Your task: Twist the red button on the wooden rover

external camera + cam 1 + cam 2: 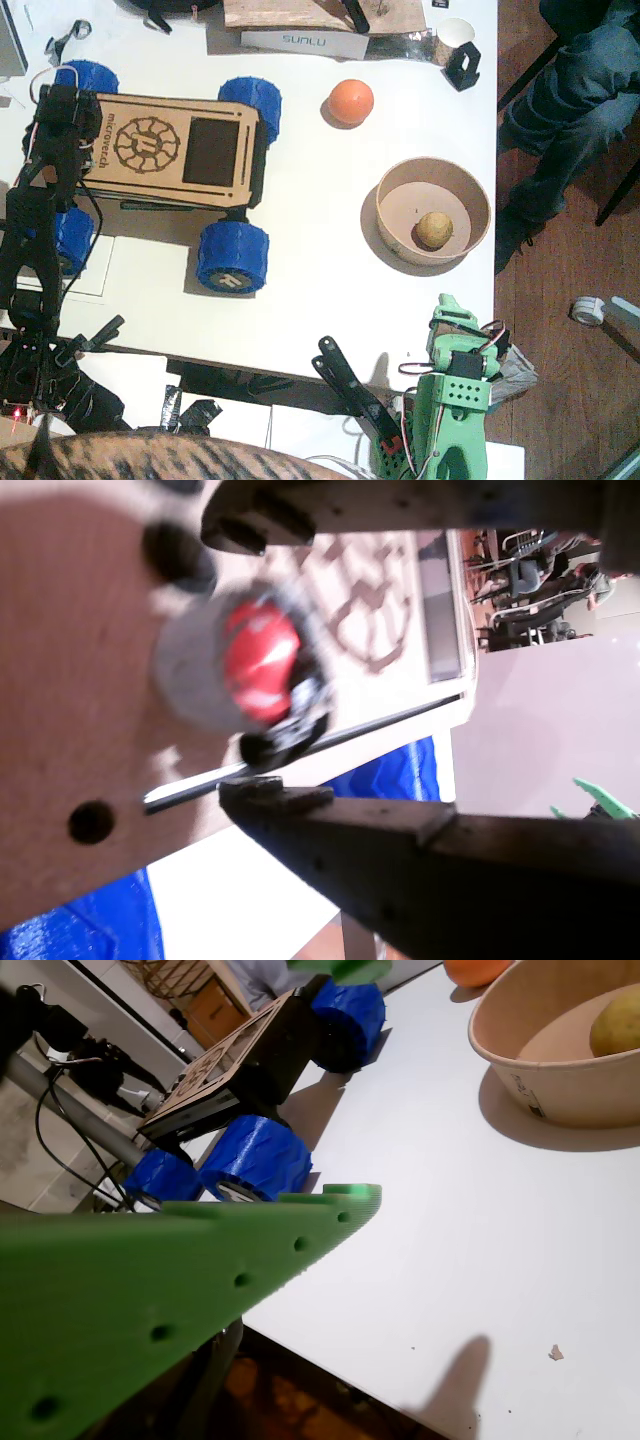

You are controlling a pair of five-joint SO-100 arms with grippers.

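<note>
Your red button (258, 660) sits right between the jaws of the left gripper (262, 655) in a wrist view, blurry but clearly red with a silvery rim around it. One black jaw is above it and the other runs underneath, both close in on the knob. Looks open around it, though the blur hides the exact gap. Just above the knob there's a small dark button (178, 555), also on the plywood.

In the fixed view the button itself is hidden under the left gripper (62, 105), which is parked on the near end of the wooden rover (160, 150), the end with the gear emblem. The black panel (211, 151) is further along the deck, away from your gripper, and the blue wheels (232, 256) stick out at the corners.

Well apart from the left gripper, past the rover, you've got an orange ball (351, 101) and a bowl (398, 185) with a small yellowish lump (434, 229) in it.

The green right gripper (445, 310) hangs off by the table edge, just beside the bowl, nothing in it. Jaws spread apart in a wrist view (345, 1080).
</note>
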